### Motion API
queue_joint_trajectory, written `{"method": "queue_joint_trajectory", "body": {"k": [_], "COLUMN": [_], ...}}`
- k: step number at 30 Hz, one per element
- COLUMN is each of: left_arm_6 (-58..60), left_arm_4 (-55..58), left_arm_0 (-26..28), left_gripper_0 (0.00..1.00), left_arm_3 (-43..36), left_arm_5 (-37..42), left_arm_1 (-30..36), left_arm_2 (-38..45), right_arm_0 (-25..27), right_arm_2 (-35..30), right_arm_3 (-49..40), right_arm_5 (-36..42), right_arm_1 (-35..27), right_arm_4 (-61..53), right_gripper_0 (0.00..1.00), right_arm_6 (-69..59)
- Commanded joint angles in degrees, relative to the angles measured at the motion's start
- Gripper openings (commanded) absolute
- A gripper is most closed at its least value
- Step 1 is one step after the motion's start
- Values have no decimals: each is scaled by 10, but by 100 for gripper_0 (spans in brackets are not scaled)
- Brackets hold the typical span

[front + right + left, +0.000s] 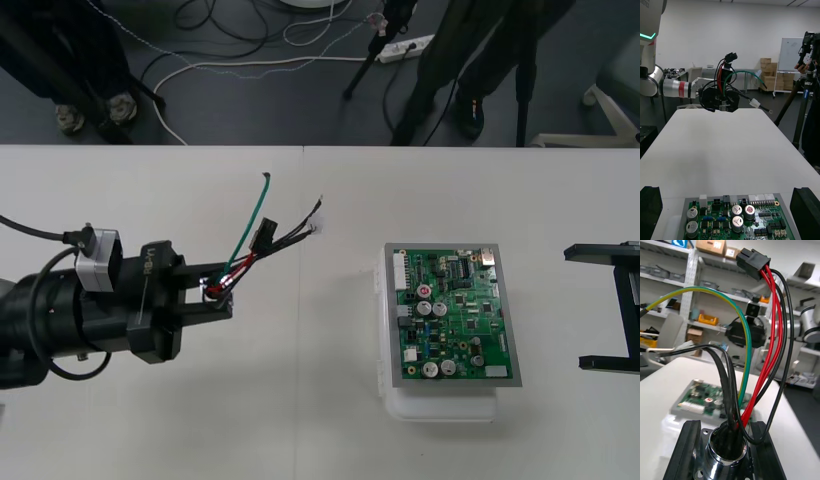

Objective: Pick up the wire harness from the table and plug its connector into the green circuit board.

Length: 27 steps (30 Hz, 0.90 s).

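The big pale table (300,420) held everything. The left arm (50,320) reached in from the left side over it. The green circuit board (452,315) sat on its white base (440,405) on the right half of the table, well apart from the left arm.

The right gripper (577,308) waited at the right edge, just past the board. Its two black fingers (807,212) stood far apart with nothing between them, and the near end of the board lay between them in the right wrist view.

The left gripper (225,290) was left of the middle of the table. Its fingers (687,450) were closed tight on the wire harness (250,255), one on each side of the round metal socket (726,450).

The wires came out of the socket and spread away from the gripper, toward the far side of the table. There was a green wire (747,352), some red wires (769,352) and some black wires (728,382). The small black plug (752,260) hung in the air at the end of the red wires. It was not in the board.
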Motion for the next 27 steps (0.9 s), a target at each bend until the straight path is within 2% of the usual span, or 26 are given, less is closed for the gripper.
{"method": "queue_joint_trajectory", "body": {"k": [1, 10, 20, 27], "left_arm_6": [12, 77, 110, 178], "left_arm_4": [33, 94, 129, 180], "left_arm_0": [18, 6, -33, -56], "left_gripper_0": [0, 0, 0, 0], "left_arm_3": [-23, -29, -41, -44], "left_arm_5": [23, 81, 116, 117], "left_arm_1": [-12, 20, 100, 150], "left_arm_2": [-58, -189, -278, -333], "right_arm_0": [-4, -4, -4, -4], "right_arm_2": [7, 7, 7, 7], "right_arm_3": [-4, -5, -5, -5], "right_arm_5": [-5, -5, -5, -5], "right_arm_1": [3, 3, 2, -1], "right_arm_4": [-1, -1, -1, -1], "right_gripper_0": [100, 100, 100, 100], "right_arm_6": [-6, -9, -14, -16]}}
